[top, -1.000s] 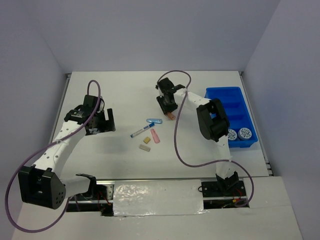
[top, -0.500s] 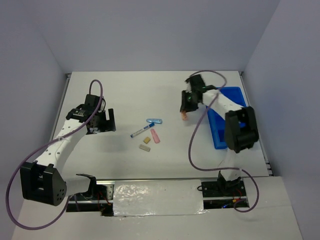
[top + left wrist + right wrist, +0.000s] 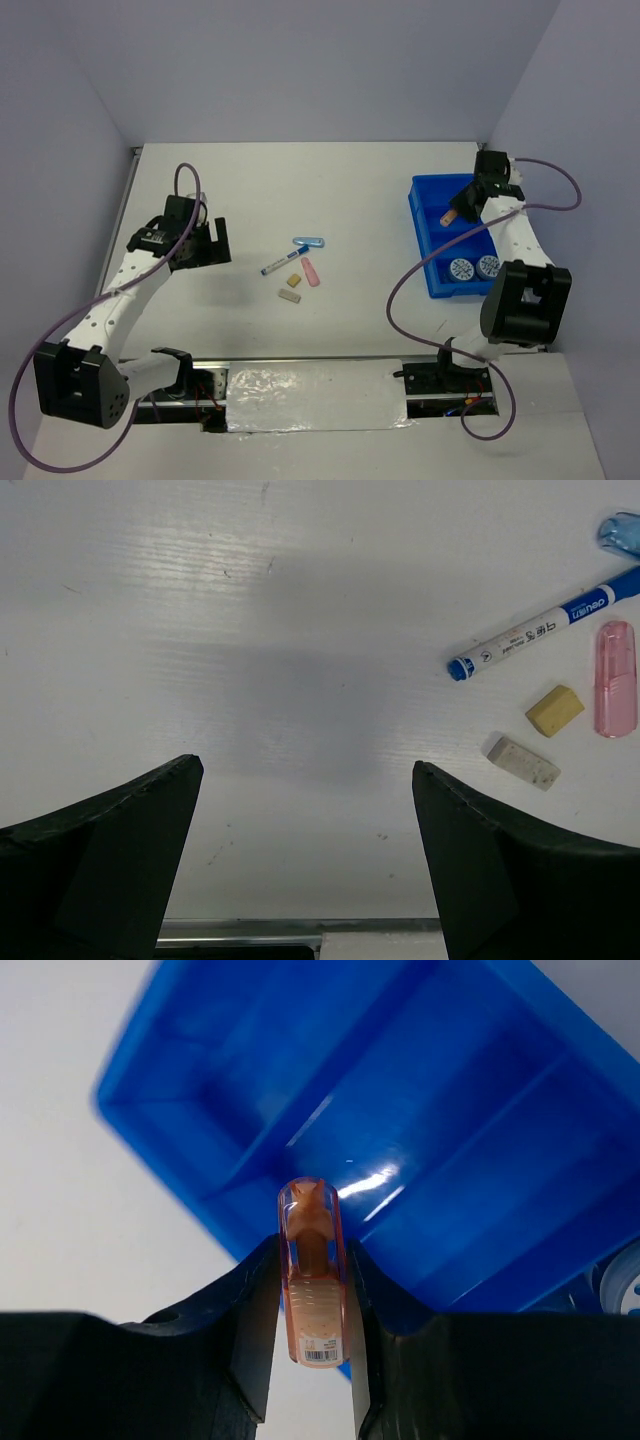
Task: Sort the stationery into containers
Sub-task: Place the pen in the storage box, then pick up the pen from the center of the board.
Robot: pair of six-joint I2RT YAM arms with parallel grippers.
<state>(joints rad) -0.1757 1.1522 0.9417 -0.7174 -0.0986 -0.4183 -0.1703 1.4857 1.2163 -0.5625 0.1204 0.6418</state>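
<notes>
Done: two blue-white discs (image 3: 461, 268) lie in the blue tray (image 3: 440, 185), in its 6 o'clock compartment.
In hand: my right fingers (image 3: 255, 1300) are clamped narrow on the orange stick (image 3: 313, 1280), over the tray's 12 o'clock half, at 3 o'clock on the surface (image 3: 240, 190); not yet released.
Remaining: marker pen (image 3: 281, 263), light-blue clip (image 3: 310, 243), pink stick (image 3: 311, 271) and two eraser blocks (image 3: 294, 281) lie mid-surface, so I judge the sort under halfway.
My left fingers (image 3: 120, 840): spread wide, holding nothing, the loose items toward their 2 o'clock.
Stick's look: short, translucent orange, ribbed pale core, small barcode label at the near end.
</notes>
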